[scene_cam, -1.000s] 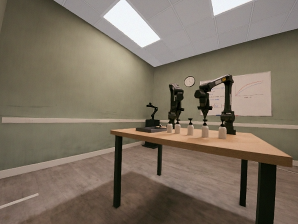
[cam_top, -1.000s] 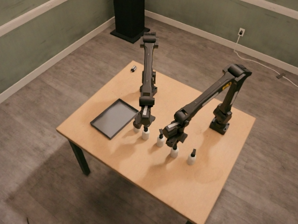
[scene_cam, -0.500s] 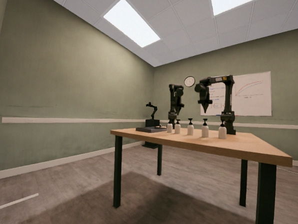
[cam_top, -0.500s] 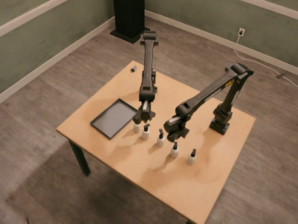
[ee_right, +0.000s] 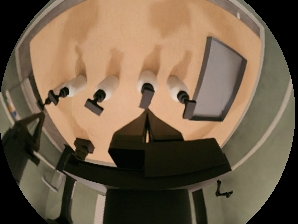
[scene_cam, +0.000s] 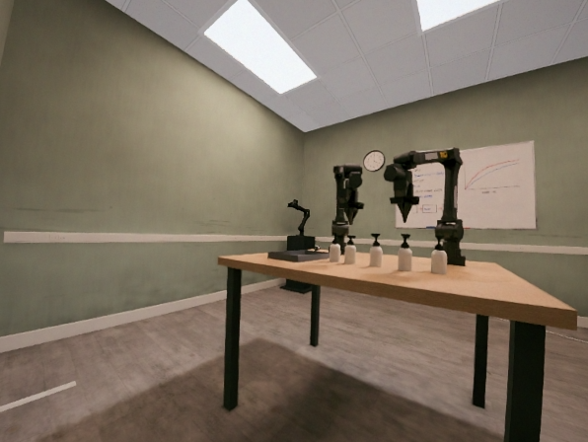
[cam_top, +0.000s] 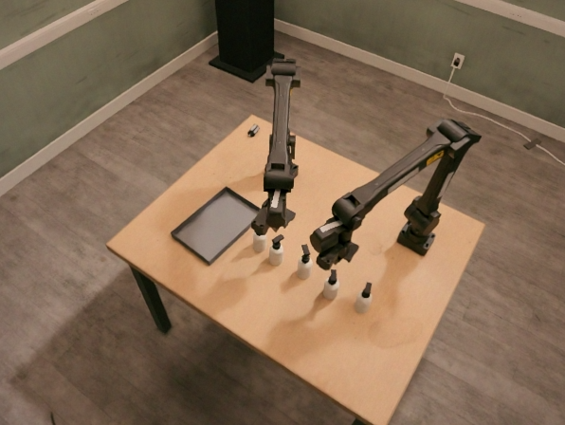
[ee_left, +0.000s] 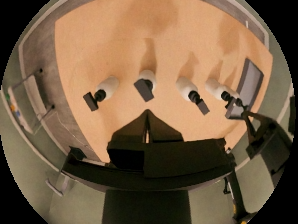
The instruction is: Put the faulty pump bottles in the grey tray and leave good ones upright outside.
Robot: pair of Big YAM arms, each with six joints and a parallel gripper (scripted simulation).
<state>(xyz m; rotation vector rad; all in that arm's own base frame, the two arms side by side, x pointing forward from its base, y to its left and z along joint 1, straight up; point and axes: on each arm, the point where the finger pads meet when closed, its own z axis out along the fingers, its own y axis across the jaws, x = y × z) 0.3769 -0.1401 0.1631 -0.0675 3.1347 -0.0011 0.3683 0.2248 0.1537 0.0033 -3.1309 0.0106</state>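
Note:
Five white pump bottles with black heads stand upright in a row on the table. The grey tray (cam_top: 215, 230) lies flat at the row's left end. My right gripper (cam_top: 271, 227) is shut and empty. It hangs a little above the second bottle from the tray (cam_top: 276, 252), clear of its pump head, and hides the head of the first bottle (cam_top: 259, 243). My left gripper (cam_top: 326, 265) is shut and empty, raised above the fourth bottle (cam_top: 331, 286). The third bottle (cam_top: 304, 267) and fifth bottle (cam_top: 363, 300) stand free. In the exterior view, both grippers, left (scene_cam: 406, 217) and right (scene_cam: 351, 218), point down above the row.
The left arm's base (cam_top: 417, 234) stands behind the row's right end. A small dark object (cam_top: 253, 129) lies near the table's far corner. A black pedestal (cam_top: 244, 33) stands on the floor beyond the table.

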